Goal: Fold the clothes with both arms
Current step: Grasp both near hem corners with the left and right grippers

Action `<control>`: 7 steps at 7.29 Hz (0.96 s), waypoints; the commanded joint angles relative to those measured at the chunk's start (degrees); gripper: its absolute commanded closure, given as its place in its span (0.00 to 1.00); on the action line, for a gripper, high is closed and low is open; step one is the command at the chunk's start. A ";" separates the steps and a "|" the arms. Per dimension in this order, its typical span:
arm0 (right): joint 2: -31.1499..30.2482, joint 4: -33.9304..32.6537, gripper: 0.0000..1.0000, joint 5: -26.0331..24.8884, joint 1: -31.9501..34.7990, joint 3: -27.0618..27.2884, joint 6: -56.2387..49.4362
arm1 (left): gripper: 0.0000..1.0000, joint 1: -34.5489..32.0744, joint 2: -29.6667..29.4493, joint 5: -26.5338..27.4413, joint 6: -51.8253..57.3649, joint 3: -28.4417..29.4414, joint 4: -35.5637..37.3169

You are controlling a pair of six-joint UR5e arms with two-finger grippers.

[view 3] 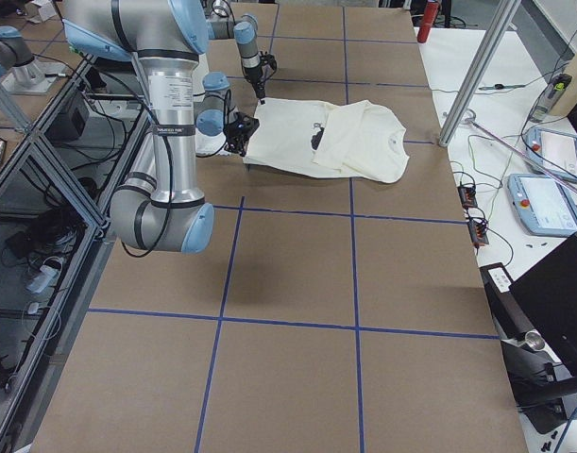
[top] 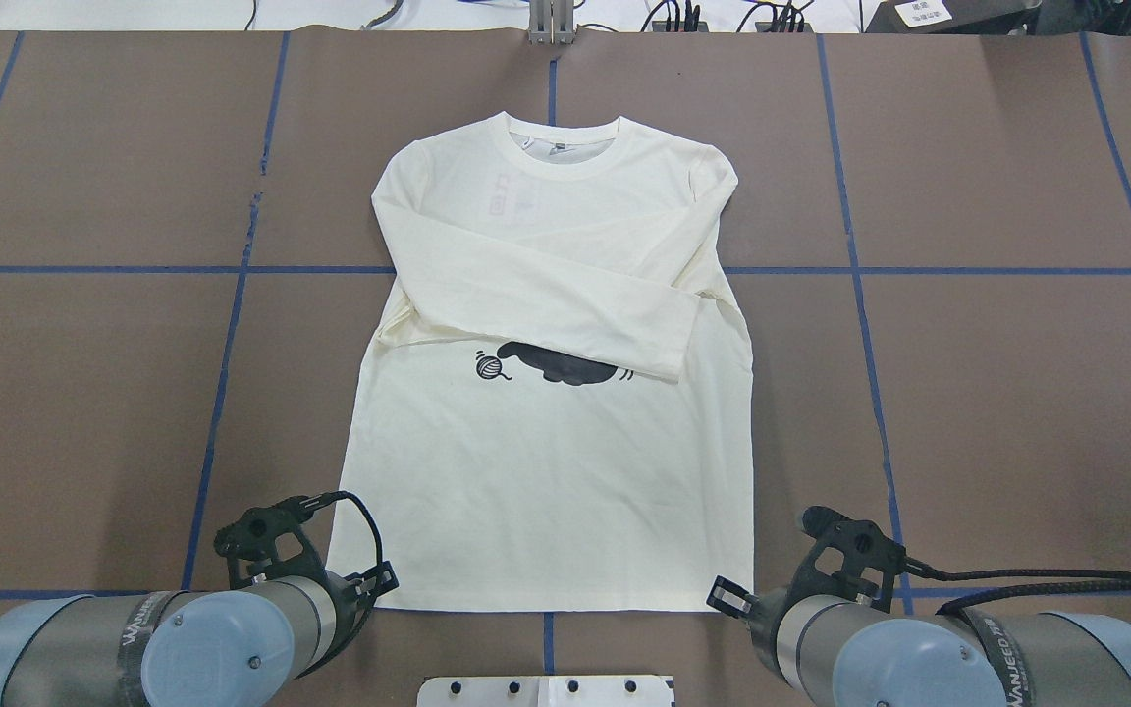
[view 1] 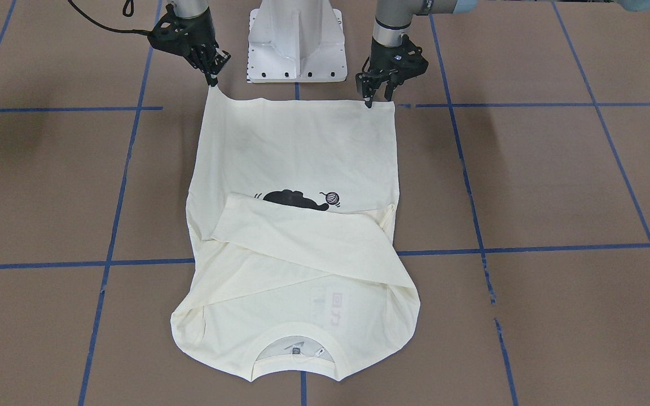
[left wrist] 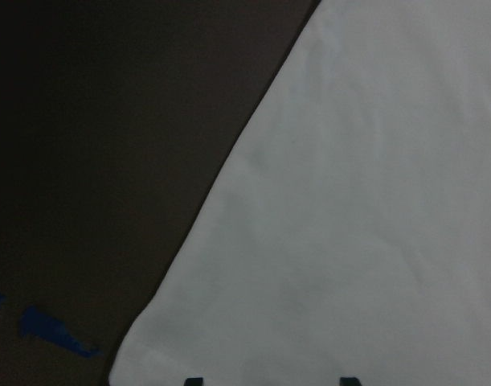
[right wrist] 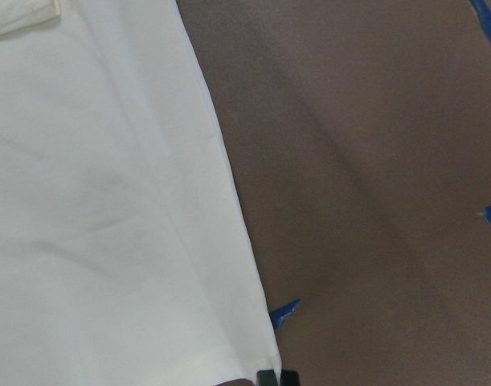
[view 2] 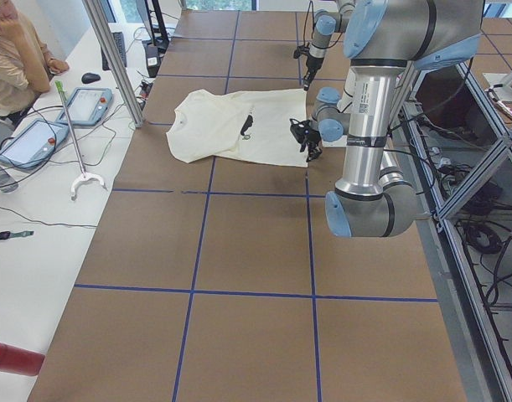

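The cream long-sleeved T-shirt (view 1: 297, 141) lies flat on the brown table, neck (top: 561, 147) away from the robot. Both sleeves are folded across the chest, and the upper one partly covers the black cat print (top: 565, 368). My right gripper (view 1: 212, 82) is shut on one hem corner, which it pulls up into a small peak; its closed tips (right wrist: 277, 378) show at that corner in the right wrist view. My left gripper (view 1: 377, 97) stands open at the other hem corner. In the left wrist view its two fingertips (left wrist: 347, 379) are spread apart over the cloth (left wrist: 349, 201).
The white pedestal base (view 1: 297, 39) stands just behind the hem. Blue tape lines (top: 232, 324) grid the table. In the exterior left view, a side desk holds pendants (view 2: 88, 105), with a seated person (view 2: 12, 59) and a metal post (view 2: 113, 59) beside it.
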 commanded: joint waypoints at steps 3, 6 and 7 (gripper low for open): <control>-0.08 0.09 1.00 -0.05 -0.09 -1.24 -0.01 | 0.43 0.22 1.28 0.05 0.09 -0.74 2.27; -0.08 0.00 1.00 -0.05 -0.01 -1.59 -0.01 | 0.84 0.22 1.72 0.05 -0.08 -0.56 2.27; -0.08 0.00 1.00 0.04 -0.01 -1.51 -0.01 | 1.00 0.22 1.72 -0.03 -0.08 -0.74 2.35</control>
